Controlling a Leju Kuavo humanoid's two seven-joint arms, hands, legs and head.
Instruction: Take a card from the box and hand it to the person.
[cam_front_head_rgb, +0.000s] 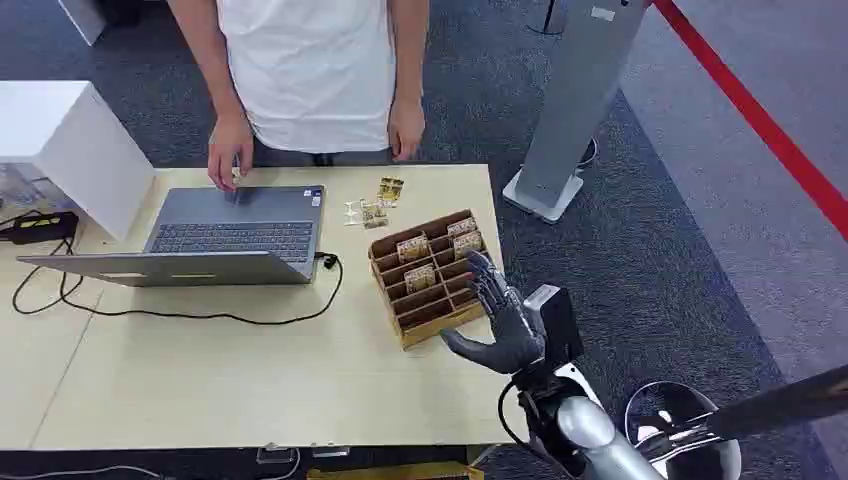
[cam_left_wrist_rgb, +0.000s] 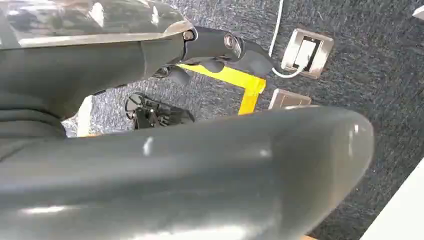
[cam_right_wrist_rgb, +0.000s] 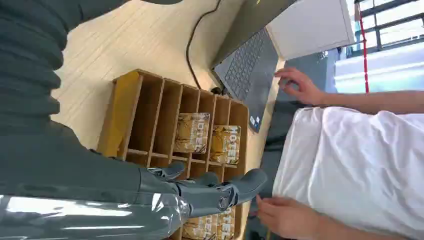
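The right robot hand (cam_front_head_rgb: 500, 320) hovers with its fingers spread and nothing in them, at the right side of the wooden card box (cam_front_head_rgb: 428, 275), its fingertips (cam_right_wrist_rgb: 250, 181) reaching over the compartments along that side. The box sits near the worktop's (cam_front_head_rgb: 200, 380) right edge, with bare worktop in front of it and grey carpet beyond the edge. Several printed cards (cam_right_wrist_rgb: 192, 132) stand upright in the compartments; the two nearest in the right wrist view lie just beyond the fingertips, apart from them. A few loose cards (cam_front_head_rgb: 378, 200) lie behind the box, near the far edge. An open laptop (cam_front_head_rgb: 225, 240) stands to the left, its cable (cam_front_head_rgb: 250, 318) trailing across the worktop. A person in a white shirt (cam_front_head_rgb: 310, 70) stands at the far edge, one hand (cam_front_head_rgb: 230, 150) on the laptop. Whether the left robot hand is open or closed, I cannot tell.
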